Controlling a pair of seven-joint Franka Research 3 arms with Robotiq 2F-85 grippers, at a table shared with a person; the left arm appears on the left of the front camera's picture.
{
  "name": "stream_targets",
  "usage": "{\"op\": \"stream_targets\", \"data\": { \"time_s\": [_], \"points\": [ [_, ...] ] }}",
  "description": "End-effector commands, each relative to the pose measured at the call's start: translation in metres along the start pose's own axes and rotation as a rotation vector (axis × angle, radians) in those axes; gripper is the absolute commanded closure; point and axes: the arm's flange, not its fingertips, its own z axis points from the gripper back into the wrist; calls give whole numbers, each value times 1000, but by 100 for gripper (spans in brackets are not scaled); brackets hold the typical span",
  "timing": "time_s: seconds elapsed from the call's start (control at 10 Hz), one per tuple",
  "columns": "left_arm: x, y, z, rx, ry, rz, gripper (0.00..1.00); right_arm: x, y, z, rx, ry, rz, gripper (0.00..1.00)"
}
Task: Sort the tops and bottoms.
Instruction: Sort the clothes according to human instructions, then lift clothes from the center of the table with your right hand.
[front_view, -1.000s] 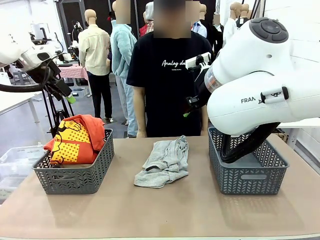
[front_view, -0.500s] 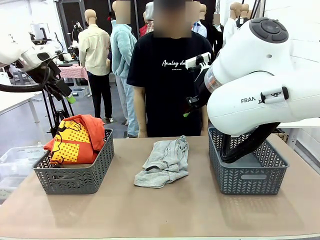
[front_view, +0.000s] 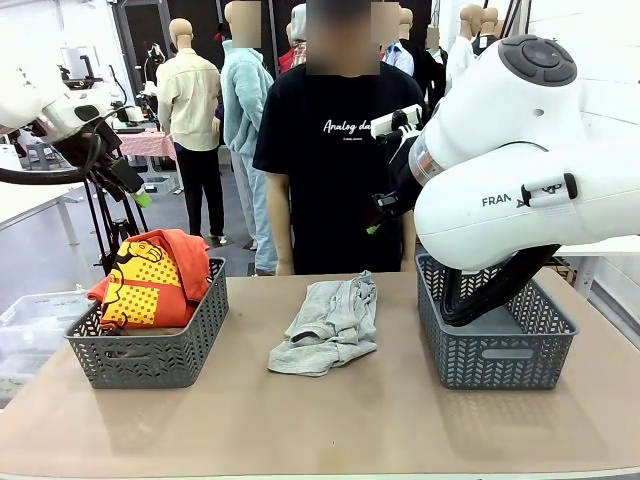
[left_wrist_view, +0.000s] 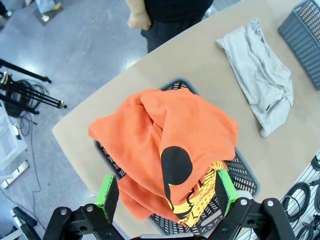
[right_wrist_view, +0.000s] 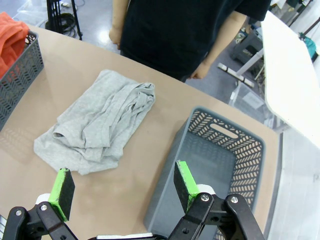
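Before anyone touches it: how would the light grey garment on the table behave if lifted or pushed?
The light grey garment would probably hang limp and unfold: it lies crumpled in soft folds. Pushed, it would likely bunch on the table, not slide whole.

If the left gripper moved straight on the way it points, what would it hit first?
Most likely the orange-red garment heaped in its basket: the open left gripper points straight at it, though depth is unclear.

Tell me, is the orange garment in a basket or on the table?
In: the orange garment is heaped in the left basket, spilling over its rim.
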Motion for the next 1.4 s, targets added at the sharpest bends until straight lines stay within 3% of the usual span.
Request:
{"op": "stream_targets", "data": {
  "time_s": [0.0, 1.3],
  "points": [
    [-4, -2, 0, 2, -20, 2, 0, -2, 0, -2, 8, -9, 3, 0],
    [-4, -2, 0, 2, -20, 2, 0, -2, 0, -2, 8, -9, 3, 0]
  ]
}}
